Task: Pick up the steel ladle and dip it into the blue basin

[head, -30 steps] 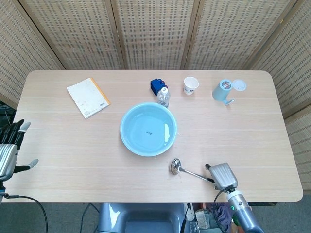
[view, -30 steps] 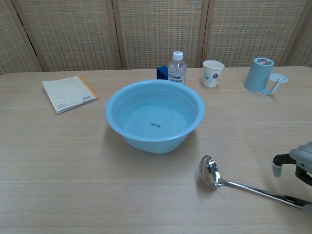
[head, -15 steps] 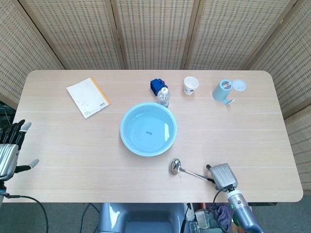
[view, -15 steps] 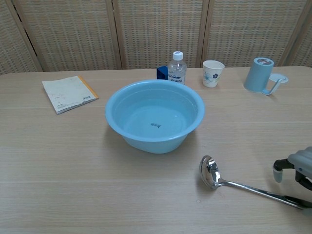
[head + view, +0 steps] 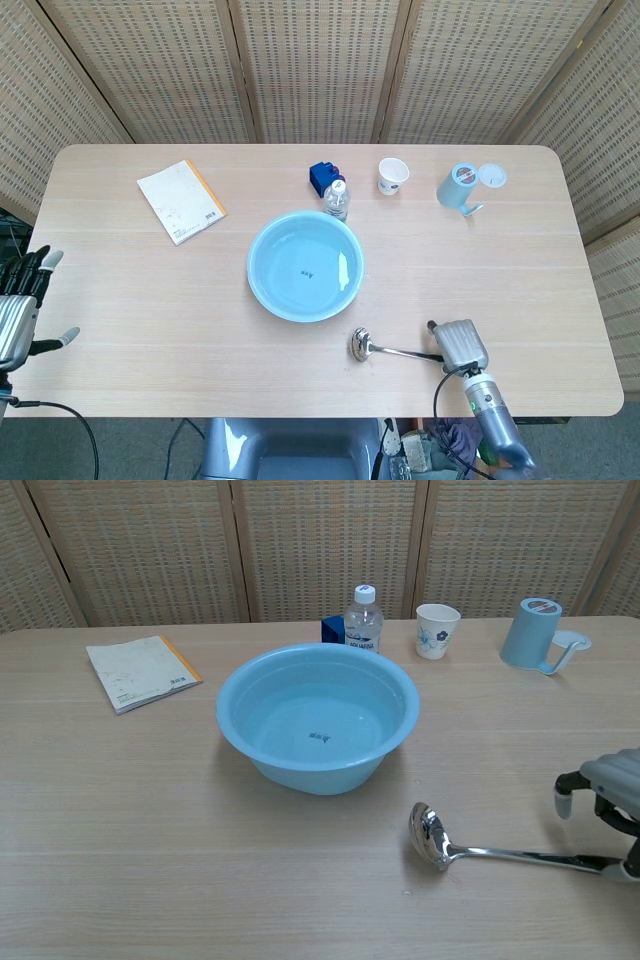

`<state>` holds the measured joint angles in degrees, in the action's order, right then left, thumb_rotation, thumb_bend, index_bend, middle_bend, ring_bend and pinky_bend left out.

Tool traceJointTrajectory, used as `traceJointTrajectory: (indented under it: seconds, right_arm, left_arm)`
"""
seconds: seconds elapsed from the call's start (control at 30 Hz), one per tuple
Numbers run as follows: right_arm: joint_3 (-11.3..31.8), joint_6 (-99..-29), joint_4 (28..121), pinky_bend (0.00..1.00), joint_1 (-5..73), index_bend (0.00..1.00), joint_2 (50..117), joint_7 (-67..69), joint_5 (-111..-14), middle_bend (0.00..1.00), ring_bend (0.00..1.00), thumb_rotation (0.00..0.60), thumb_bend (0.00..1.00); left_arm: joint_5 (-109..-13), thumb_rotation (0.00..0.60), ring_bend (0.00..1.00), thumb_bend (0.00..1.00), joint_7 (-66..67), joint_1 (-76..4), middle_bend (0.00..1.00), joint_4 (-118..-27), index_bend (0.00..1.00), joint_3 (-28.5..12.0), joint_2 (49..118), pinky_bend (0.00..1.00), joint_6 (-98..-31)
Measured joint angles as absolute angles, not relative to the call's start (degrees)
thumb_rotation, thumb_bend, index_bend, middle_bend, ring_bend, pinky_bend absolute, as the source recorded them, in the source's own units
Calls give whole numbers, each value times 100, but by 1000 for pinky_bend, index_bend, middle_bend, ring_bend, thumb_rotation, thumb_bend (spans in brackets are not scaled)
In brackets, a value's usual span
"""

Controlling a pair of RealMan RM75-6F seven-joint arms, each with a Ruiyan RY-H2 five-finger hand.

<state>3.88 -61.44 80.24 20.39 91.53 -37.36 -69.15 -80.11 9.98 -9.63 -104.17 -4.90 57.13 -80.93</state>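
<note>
The steel ladle [image 5: 500, 852] lies flat on the table, its shiny bowl [image 5: 359, 345] toward the blue basin [image 5: 305, 266] and its thin handle running right. The basin, round and light blue, sits just beyond it and apart; it may hold clear water, hard to tell.

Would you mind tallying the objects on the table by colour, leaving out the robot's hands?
Blue: 3 – basin, small box, lidded mug
White: 2 – notebook, paper cup
Clear: 1 – water bottle
Steel: 1 – ladle
Total: 7
</note>
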Motion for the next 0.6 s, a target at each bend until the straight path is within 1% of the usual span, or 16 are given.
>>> traceJointTrajectory:
  seconds: [0.17,0.27,0.33,0.43,0.6]
  right_arm:
    - [400,-6108,8238,1000,2068,397,9055,-3706,-6829,892,921,600,0]
    - [373,-6094,8499,1000,2066,423,8907,-3624,-6826,892,920,600,11]
    - [354,-6084,8671,1000,2062,448,8804,-3517,-6817,893,920,600,57]
    - [336,-6067,8811,1000,2054,457,8717,-3313,-6798,894,920,600,117]
    - [281,-6100,8805,1000,2046,465,8716,-3102,-6857,895,921,600,166]
  left_arm:
    - [-8011,600,0,0,980,-970,0,-10413,0,-491,5711,0,-8087]
    - [-8018,600,0,0,963,-969,0,-10416,0,-483,5703,0,-8081]
    - [-8025,600,0,0,949,-968,0,-10414,0,-478,5698,0,-8079]
    - [-8032,600,0,0,934,-965,0,-10413,0,-474,5692,0,-8083]
    - [-8038,600,0,0,913,-966,0,-10413,0,-476,5681,0,-8086]
